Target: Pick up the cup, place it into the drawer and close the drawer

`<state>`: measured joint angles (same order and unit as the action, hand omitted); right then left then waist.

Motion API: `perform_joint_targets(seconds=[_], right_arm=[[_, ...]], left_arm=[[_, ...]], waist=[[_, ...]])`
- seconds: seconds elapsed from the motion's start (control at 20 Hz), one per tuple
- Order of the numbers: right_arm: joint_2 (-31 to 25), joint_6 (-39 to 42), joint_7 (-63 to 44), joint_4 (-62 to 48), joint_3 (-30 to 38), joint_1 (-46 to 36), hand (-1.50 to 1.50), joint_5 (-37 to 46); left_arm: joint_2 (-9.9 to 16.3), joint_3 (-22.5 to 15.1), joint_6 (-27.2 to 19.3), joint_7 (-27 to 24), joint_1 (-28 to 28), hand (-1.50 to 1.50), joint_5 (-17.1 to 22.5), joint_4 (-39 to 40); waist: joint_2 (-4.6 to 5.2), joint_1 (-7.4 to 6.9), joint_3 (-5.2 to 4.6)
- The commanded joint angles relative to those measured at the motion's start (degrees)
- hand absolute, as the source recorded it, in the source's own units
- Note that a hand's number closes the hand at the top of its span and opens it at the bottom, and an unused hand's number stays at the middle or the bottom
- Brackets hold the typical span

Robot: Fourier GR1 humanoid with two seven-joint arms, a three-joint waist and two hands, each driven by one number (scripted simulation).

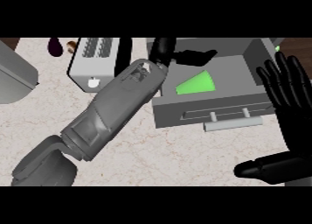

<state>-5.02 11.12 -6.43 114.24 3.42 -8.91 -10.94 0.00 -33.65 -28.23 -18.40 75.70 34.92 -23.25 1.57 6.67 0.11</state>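
At far left a grey rounded appliance [10,74] is sitting on the pale, veined stone bench [184,162], and beside it a white ribbed toaster [93,61] is standing near the back edge. The left forearm is reaching diagonally up to the open drawer [216,111], where the left hand [184,54] is hovering over the back of the tray; whether its fingers are curled cannot be told. Inside the drawer a bright green cup [198,84] is lying, only partly visible. It is likely a light, stiff, smooth-walled piece, best taken round its wall. The drawer is showing flat grey panels and a pale bar handle [232,124]. At right, the right hand [290,127] is resting with fingers straight.
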Motion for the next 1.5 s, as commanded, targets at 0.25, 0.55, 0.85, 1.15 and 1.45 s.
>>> perform_joint_targets(seconds=[0.25,0.55,0.85,1.15,1.45], right_arm=[[-0.55,1.75,-1.11,0.59,2.08,1.37,-1.5,-5.38],[-2.09,2.31,-3.98,2.89,3.93,1.03,-1.5,-9.11],[-8.12,8.06,-4.16,4.54,4.41,3.42,1.5,-6.88],[-9.87,9.94,-3.39,6.19,1.86,6.09,1.5,0.59],[-9.85,10.31,-1.43,3.33,-1.74,7.41,1.5,10.07]], left_arm=[[0.0,2.82,3.53,-6.87,-0.22,-1.5,7.03,-3.61],[0.0,6.58,6.66,-8.8,-0.77,-1.5,10.45,-6.65],[5.1,8.7,4.68,-5.73,-6.71,-1.5,9.72,-15.54],[11.29,9.7,2.4,-1.92,-17.96,-1.5,10.65,-29.19],[18.48,9.17,2.72,1.13,-32.04,-1.5,10.97,-44.88]], waist=[[-0.68,-2.37,-0.06],[-1.28,-4.96,-0.08],[-2.07,-7.51,-0.14],[-2.23,-8.32,-0.14],[-2.09,-8.89,-0.12]])
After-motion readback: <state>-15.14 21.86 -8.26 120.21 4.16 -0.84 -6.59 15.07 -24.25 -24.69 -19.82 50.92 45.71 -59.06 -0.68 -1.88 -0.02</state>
